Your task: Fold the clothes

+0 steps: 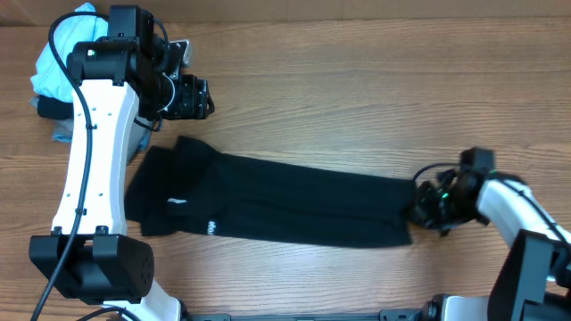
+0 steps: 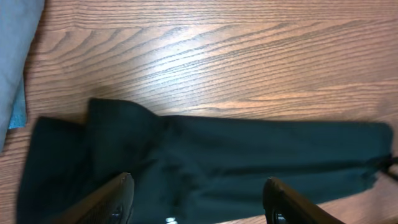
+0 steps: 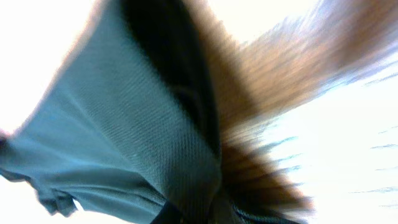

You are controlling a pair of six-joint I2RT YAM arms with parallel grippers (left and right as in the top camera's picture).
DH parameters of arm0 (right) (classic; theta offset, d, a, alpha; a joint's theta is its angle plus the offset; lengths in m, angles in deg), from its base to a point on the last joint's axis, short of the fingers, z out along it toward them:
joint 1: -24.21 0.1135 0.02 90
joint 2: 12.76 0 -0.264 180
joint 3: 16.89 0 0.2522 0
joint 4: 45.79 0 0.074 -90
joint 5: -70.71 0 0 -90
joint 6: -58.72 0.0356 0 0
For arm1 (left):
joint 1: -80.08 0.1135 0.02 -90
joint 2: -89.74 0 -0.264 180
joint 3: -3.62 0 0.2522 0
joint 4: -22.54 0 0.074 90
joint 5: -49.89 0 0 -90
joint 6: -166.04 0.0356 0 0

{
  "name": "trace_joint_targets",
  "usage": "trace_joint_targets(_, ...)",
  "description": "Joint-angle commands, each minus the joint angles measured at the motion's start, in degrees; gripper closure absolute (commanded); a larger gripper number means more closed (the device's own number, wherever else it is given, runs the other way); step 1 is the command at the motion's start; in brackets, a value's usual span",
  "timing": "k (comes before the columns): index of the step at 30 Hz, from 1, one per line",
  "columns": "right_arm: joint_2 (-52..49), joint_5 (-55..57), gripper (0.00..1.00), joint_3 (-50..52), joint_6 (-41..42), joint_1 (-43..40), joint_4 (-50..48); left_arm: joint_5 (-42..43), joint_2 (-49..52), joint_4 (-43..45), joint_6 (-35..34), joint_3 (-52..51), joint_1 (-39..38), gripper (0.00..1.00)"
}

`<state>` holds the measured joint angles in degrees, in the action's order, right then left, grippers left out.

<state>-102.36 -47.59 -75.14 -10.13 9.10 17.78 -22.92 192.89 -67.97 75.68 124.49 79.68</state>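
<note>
The black polo shirt [image 1: 294, 209] lies on the wooden table as a long narrow strip running left to right, with a small white logo [image 1: 177, 202] and a white mark [image 1: 212, 226] near its left end. My left gripper [image 1: 189, 96] is open and empty, held above the table behind the shirt's left end; in the left wrist view its fingers [image 2: 199, 199] straddle the shirt [image 2: 217, 155] from above. My right gripper [image 1: 426, 207] is at the shirt's right end. The right wrist view is blurred and filled with its fabric [image 3: 143, 143], which runs into the jaws.
A light blue shirt [image 1: 58, 53] is bunched at the far left corner on top of a darker garment [image 1: 52, 109]; its edge shows in the left wrist view [image 2: 15, 56]. Bare wood table [image 1: 357, 107] lies behind and in front of the strip.
</note>
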Motion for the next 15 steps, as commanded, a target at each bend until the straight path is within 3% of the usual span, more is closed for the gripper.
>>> trace_joint_targets(1,0.13,5.31,0.96,-8.17,-1.42,-4.76,2.45,0.92,-2.08,-0.20,1.31,1.14,-0.39,0.31)
trace_joint_targets(9,0.13,8.79,0.96,-22.45,-2.78,-12.74,9.88,0.92,-2.08,-0.63,1.31,1.14,-0.39,0.31)
trace_joint_targets(15,0.13,5.42,0.96,-24.20,-4.87,-8.63,11.41,1.70,-2.08,-0.46,1.33,1.14,-0.39,0.31)
